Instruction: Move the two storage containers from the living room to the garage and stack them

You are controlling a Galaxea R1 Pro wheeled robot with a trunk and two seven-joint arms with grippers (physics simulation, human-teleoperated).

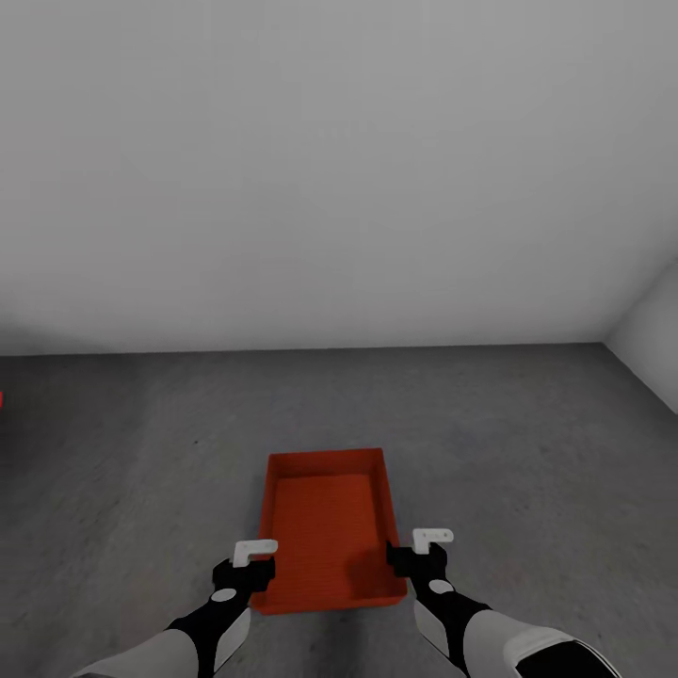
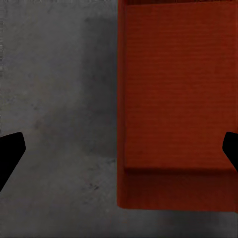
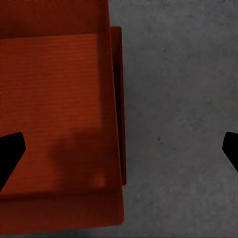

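Two orange-red storage containers sit stacked, the upper one upright and empty, on the dark grey floor [image 1: 141, 471] of the garage, just ahead of me. My left gripper [image 1: 252, 565] hangs over the upper container's near left corner, and in the left wrist view the gripper [image 2: 119, 151] is open, its dark fingertips [image 2: 10, 153] wide apart on either side of the container's left wall [image 2: 121, 99]. My right gripper [image 1: 419, 556] hangs over the near right corner. In the right wrist view it [image 3: 119, 151] is open too, spread across the right wall [image 3: 116, 99]. Neither gripper holds anything.
A plain white-grey wall [image 1: 339, 188] closes the room a short way beyond the containers. A second wall [image 1: 654, 339] meets it at the far right. A small red patch [image 1: 1, 400] shows at the left edge. Bare concrete lies on both sides of the containers.
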